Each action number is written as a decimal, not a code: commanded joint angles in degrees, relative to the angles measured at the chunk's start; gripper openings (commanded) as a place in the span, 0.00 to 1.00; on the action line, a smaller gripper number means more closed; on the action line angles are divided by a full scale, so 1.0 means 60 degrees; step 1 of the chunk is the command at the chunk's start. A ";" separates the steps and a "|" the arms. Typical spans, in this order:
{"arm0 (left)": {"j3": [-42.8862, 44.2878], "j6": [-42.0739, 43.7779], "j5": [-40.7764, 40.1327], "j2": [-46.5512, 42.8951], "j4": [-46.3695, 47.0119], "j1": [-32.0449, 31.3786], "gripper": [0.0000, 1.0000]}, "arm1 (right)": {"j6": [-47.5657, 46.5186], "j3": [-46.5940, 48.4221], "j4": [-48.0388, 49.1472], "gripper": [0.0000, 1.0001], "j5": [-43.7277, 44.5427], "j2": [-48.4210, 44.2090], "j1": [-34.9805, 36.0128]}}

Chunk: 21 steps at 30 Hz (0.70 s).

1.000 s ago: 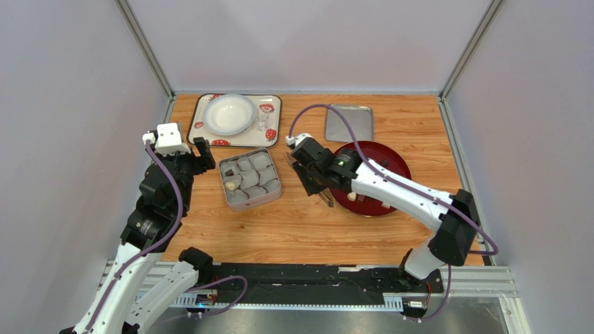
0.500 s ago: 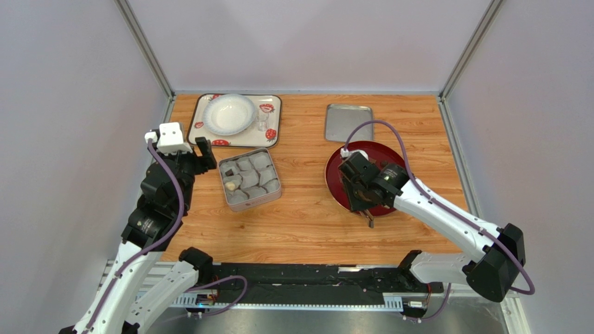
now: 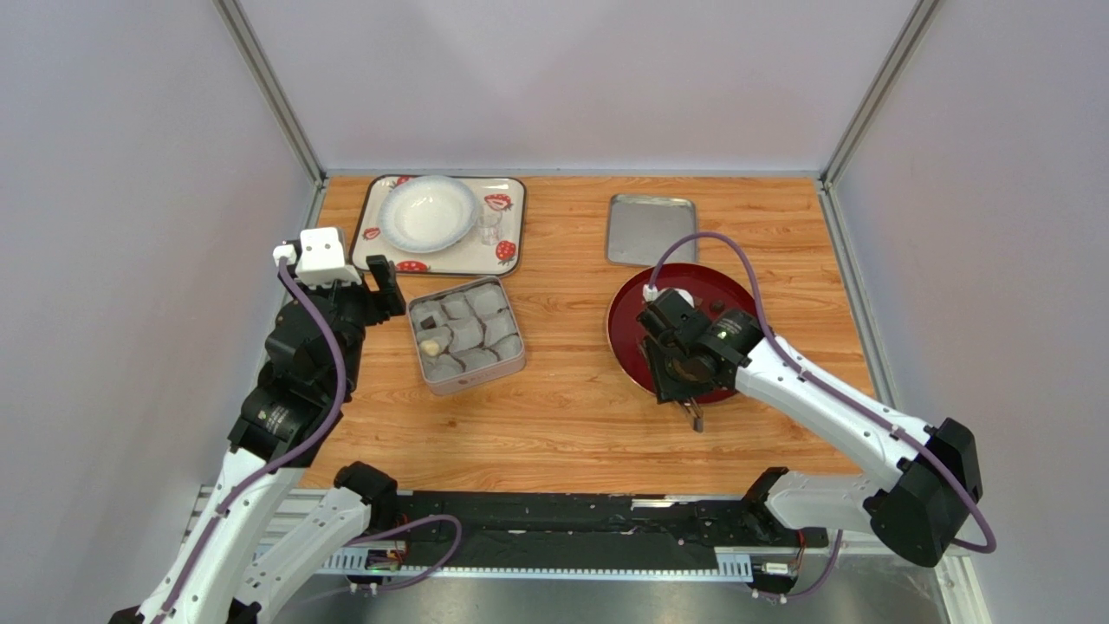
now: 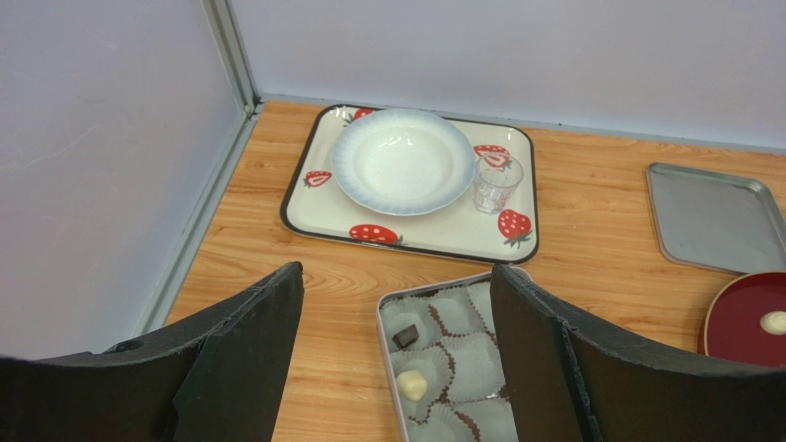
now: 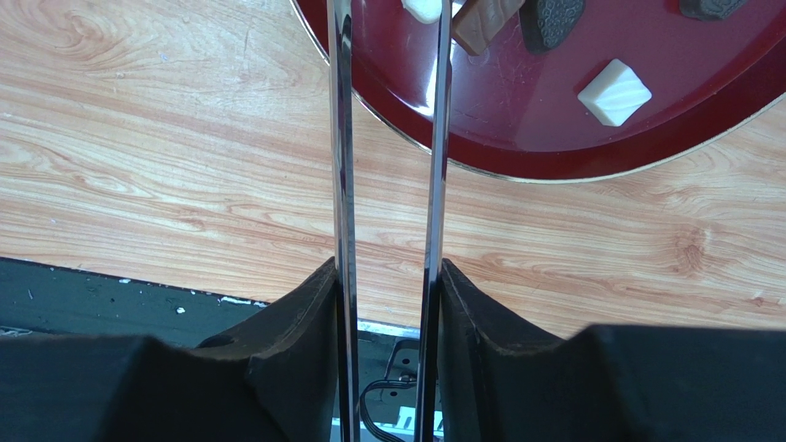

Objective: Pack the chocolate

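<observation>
Since a second ago the right gripper (image 5: 386, 304) has swung from the red plate's (image 5: 553, 138) left side to its near rim, jaws clamped on metal tweezers (image 5: 343, 138); chocolate pieces (image 5: 614, 92) lie on that plate; two more sit in the tin, left of the plate; the left gripper (image 4: 397, 276) hovers farther left, jaws wide apart.
</observation>
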 commanded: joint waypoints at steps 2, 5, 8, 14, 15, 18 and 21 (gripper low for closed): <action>0.0027 -0.0039 0.0066 0.0027 0.0129 0.0053 0.82 | 0.0007 -0.0023 0.0511 0.41 0.0071 0.0198 -0.0197; 0.0056 -0.0039 0.0125 0.0027 0.0129 0.0052 0.83 | -0.0081 -0.0038 0.0643 0.41 0.0027 0.0330 -0.0300; 0.0042 -0.0039 0.0110 0.0041 0.0114 0.0053 0.82 | -0.0154 -0.0067 0.0789 0.41 -0.0075 0.0447 -0.0387; 0.0042 -0.0024 0.0111 0.0041 0.0129 0.0053 0.82 | -0.0228 -0.0140 0.1038 0.42 -0.0236 0.0799 -0.0402; 0.0042 -0.0024 0.0125 0.0056 0.0129 0.0053 0.82 | -0.0213 -0.0184 0.1053 0.42 -0.0251 0.0828 -0.0402; 0.0042 -0.0053 0.0139 0.0085 0.0114 0.0053 0.82 | -0.0184 -0.0272 0.1053 0.41 -0.0222 0.0858 -0.0402; 0.0042 -0.0053 0.0154 0.0085 0.0129 0.0052 0.82 | -0.0140 -0.0331 0.1009 0.41 -0.0207 0.0799 -0.0402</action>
